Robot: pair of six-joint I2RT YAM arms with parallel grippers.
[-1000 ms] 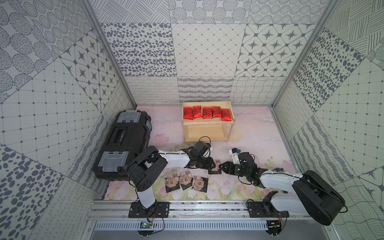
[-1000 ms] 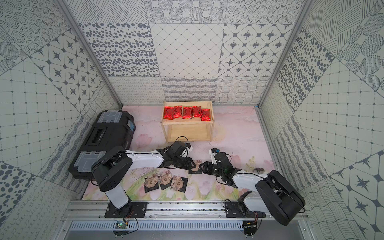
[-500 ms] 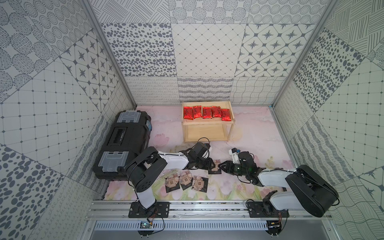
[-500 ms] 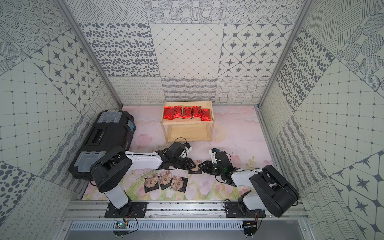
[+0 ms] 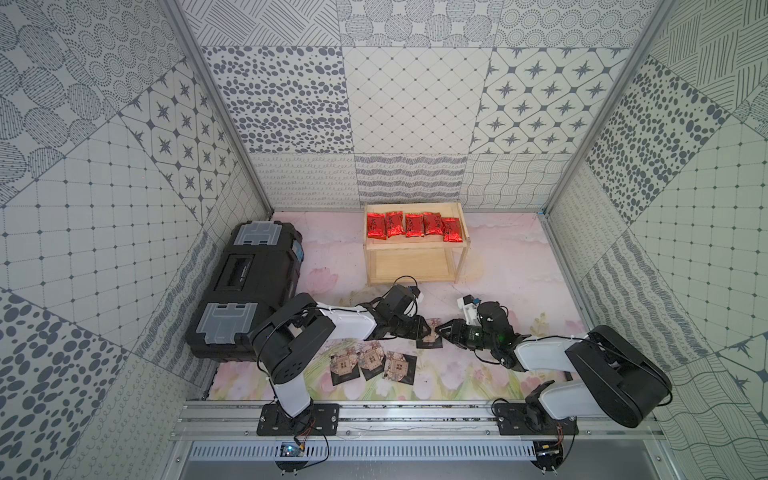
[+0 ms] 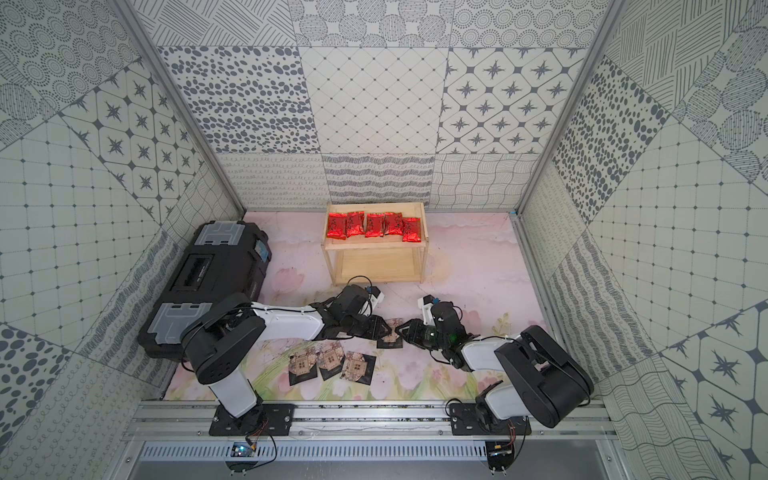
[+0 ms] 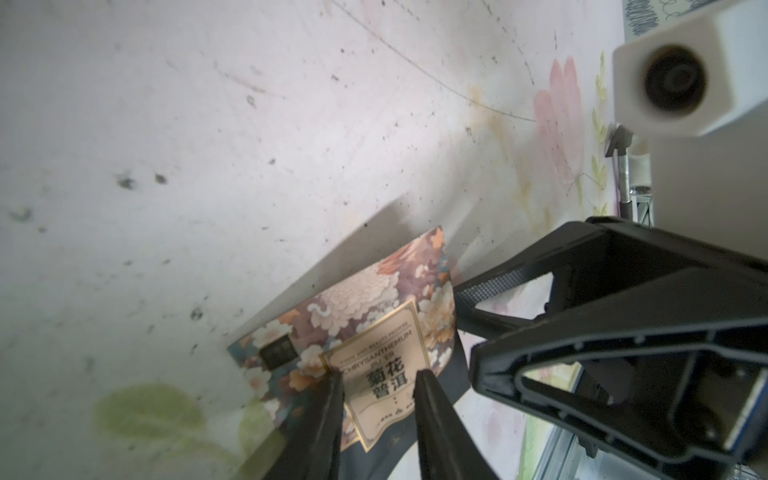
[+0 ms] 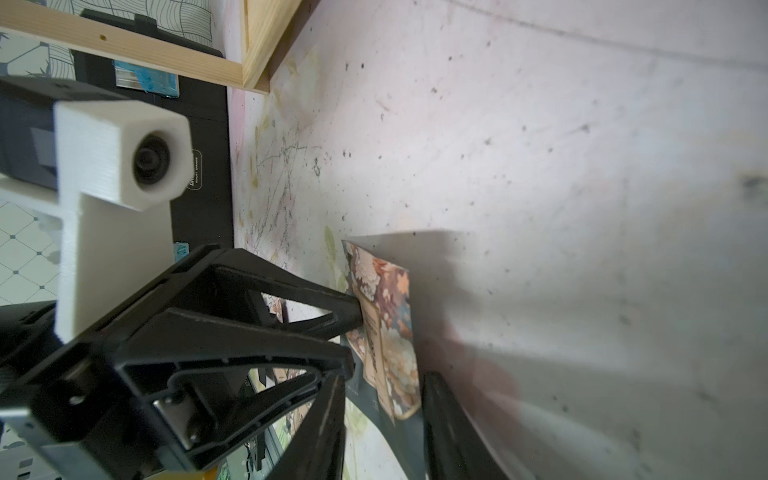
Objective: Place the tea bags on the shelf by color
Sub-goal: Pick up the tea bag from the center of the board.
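Note:
Several red tea bags (image 5: 413,224) lie in a row on the top tier of the pale wooden shelf (image 5: 415,248). Its lower tier is bare. Three black floral tea bags (image 5: 372,360) lie on the mat near the front. A fourth black tea bag (image 5: 432,330) (image 7: 365,299) (image 8: 390,307) stands tilted between both grippers. My left gripper (image 5: 424,329) (image 7: 378,378) is open, its tips against the bag's printed face. From the opposite side my right gripper (image 5: 444,332) (image 8: 384,376) is open, one finger in front of the bag's edge and one behind.
A large black toolbox (image 5: 249,286) lies along the left wall, close to my left arm. The shelf stands a short way behind both grippers. An aluminium rail (image 5: 415,415) runs along the front edge. Patterned walls close in on three sides.
My right arm has folded back at the elbow and its gripper has slid closer onto the tilted black tea bag. The left gripper has hardly moved.

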